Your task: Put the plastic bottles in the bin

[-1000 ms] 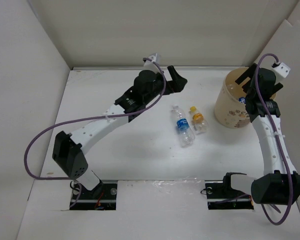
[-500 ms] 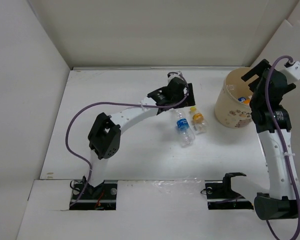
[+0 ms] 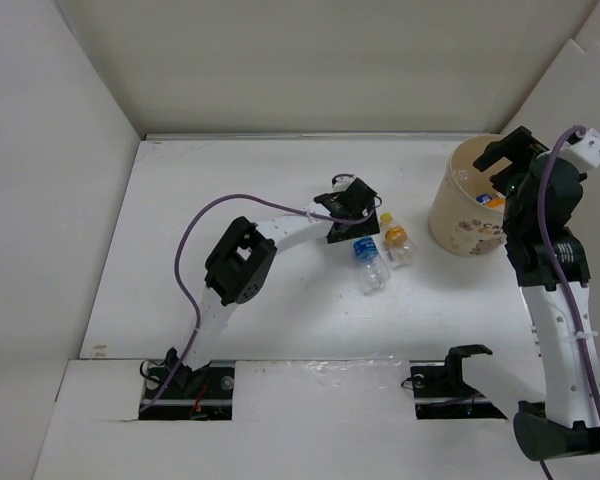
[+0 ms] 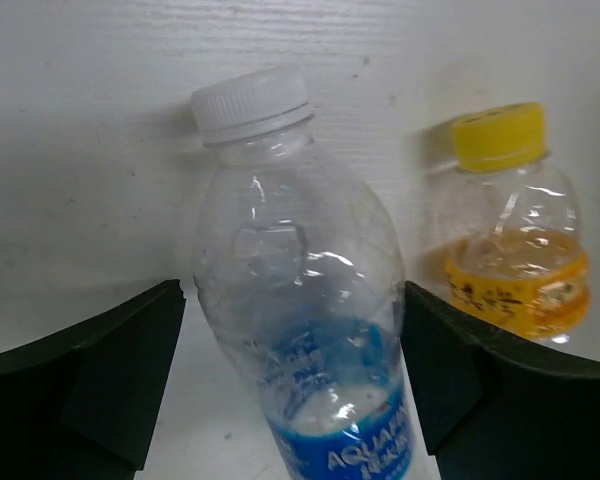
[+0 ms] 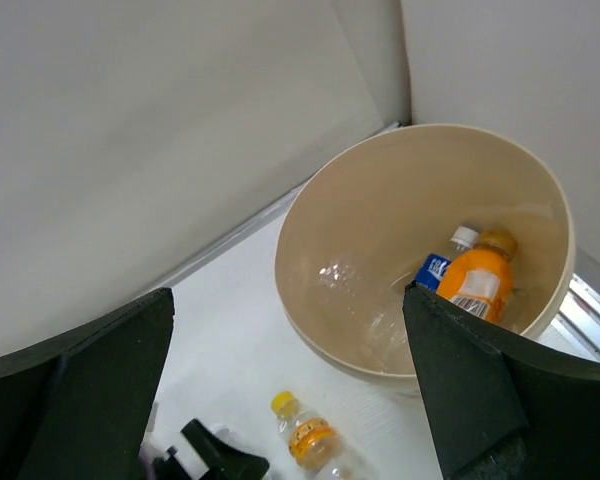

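Left jaws: spread, set low over the worktop (image 3: 230,180), one on either side of the blue-labelled bottle (image 4: 310,330). My pads (image 4: 110,380) sit just beside its clear shoulders. I cannot tell whether either one touches the plastic.

Right jaws: spread wide with nothing between them, hanging above the bin (image 5: 310,190) and looking down into its mouth.

Blue-labelled bottle: lying on its side near the middle of the worktop, white cap pointing toward the far wall. From above, its cap end is hidden under my left wrist and only the labelled lower half shows.

Yellow-capped bottle (image 4: 515,260): lying just to the right of the blue-labelled one, cap toward the same far wall, outside my left jaws. It has an orange label. It lies between the blue-labelled bottle and the bin.

Bin: a tall tan bucket with brown print on its side, standing upright at the far right of the worktop, near the yellow-capped bottle but apart from it.

Inside the bin: an orange-filled bottle (image 5: 475,280) rests against the right-hand inner wall. A second blue-labelled bottle (image 5: 442,262) with a white cap lies touching it on the left. Clear glints show lower down, but I cannot make out what they are.

Left arm (image 3: 270,235): reaches from its base at the near edge out to the middle of the worktop, with its purple cable looping above it.

Right arm (image 3: 550,290): stands tall along the right side, its wrist over the near right rim of the bin.
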Motion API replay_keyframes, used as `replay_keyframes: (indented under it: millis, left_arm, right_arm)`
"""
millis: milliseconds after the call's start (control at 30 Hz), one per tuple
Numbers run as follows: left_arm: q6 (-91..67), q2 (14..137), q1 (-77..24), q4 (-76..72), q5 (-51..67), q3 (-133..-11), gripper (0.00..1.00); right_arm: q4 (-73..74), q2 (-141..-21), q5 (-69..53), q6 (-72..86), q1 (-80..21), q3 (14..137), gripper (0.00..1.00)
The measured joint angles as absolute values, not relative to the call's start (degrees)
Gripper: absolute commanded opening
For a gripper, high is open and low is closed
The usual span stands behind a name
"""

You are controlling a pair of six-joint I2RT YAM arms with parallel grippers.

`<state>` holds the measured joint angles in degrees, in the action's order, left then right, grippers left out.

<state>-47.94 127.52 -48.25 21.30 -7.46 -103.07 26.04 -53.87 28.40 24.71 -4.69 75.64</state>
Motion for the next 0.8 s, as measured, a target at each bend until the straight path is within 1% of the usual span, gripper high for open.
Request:
replay_keyframes:
  millis: [33,67,100,133,200,233,333,467,500,600,800]
  left_arm:
    - [-48.14,128.62,-48.25,21.32,-7.68,-103.11,0.75]
    - [-48.42,129.40,-48.25,21.28,-8.14,-103.31,0.62]
    - [-48.71,129.38,-48.07,21.37,-8.21,-103.68,0.56]
    - [-48.80,129.38,-47.99,21.19,-8.34,-104.01,0.43]
    - [-49.23,129.47,-47.59,21.23,-8.34,-104.01,0.11]
    - [-49.84,129.49,-47.29,21.43,-8.27,-103.94,0.00]
    - [-50.19,127.66,-46.15,20.47,-9.54,-101.10,0.00]
    - [-48.90,118.65,-44.80,18.96,-13.45,-90.43,0.00]
    - [-47.48,115.61,-44.45,18.06,-14.26,-87.81,0.00]
    - [-42.68,104.77,-44.01,14.57,-15.55,-82.85,0.00]
    - [-33.15,84.01,-44.25,1.91,-12.38,-79.79,0.00]
  right_arm:
    - [26.00,-53.89,27.86,24.56,-5.06,75.35,1.00]
    - [26.06,-53.89,27.35,24.34,-5.63,75.05,1.00]
    - [26.15,-53.95,26.89,24.16,-6.13,74.85,1.00]
    - [26.15,-54.04,26.39,24.03,-6.55,74.70,1.00]
    - [26.13,-54.02,24.93,23.59,-7.14,74.22,1.00]
    - [26.15,-54.02,23.92,23.38,-7.22,74.06,1.00]
    - [24.56,-53.93,17.21,21.67,-7.35,72.95,1.00]
    - [20.10,-54.02,1.87,19.66,-7.64,69.04,1.00]
    - [18.31,-54.35,-4.80,19.27,-7.66,68.03,1.00]
    - [14.76,-57.06,-14.31,19.53,-8.97,65.21,1.00]
    - [6.52,-64.29,-28.82,21.10,-17.63,61.73,1.00]
